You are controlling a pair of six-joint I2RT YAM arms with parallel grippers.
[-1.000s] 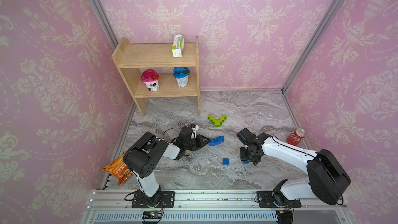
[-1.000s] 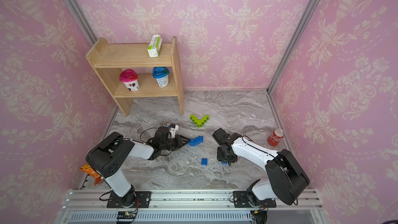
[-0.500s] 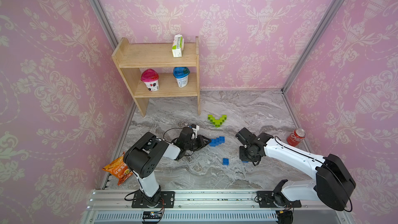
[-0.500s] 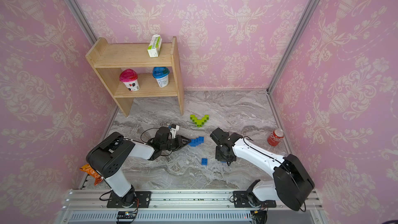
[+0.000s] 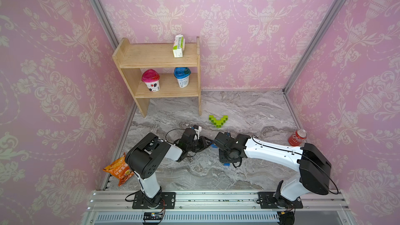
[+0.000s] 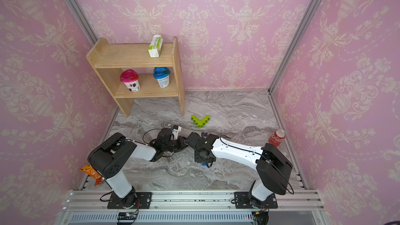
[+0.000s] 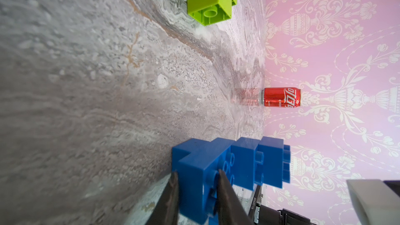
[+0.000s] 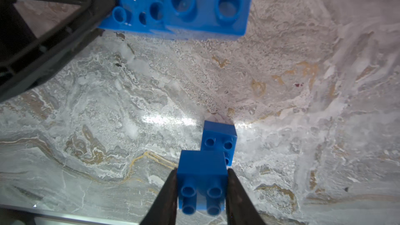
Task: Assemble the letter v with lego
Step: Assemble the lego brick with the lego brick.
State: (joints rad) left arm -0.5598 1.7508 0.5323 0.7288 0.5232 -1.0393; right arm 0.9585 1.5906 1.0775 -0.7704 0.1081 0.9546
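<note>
Lego chain (image 7: 238, 161), blue, sits pinched in left gripper (image 7: 197, 176); right gripper (image 8: 201, 175) pinches one blue brick (image 8: 201, 164).

A lime-green V (image 5: 218, 121) is lying flat, a stepped blue chain (image 7: 227, 165) at its six o'clock, then a gripped blue brick (image 8: 202, 178) beside a loose blue brick (image 8: 218, 141).

Walls (image 5: 238, 29) are pink with cream floral damask. The desk (image 5: 249, 109) is grey marble veined white and tan. The far green lego (image 5: 218, 121) is lime and the near blue lego (image 7: 244, 163) plain blue. The right can (image 5: 297, 137) is red with white script. The shelf (image 5: 151, 56) is pale wood. The pink cup (image 5: 150, 81) and blue cup (image 5: 182, 79) have white sides. The left bag (image 5: 119, 169) is orange.
</note>
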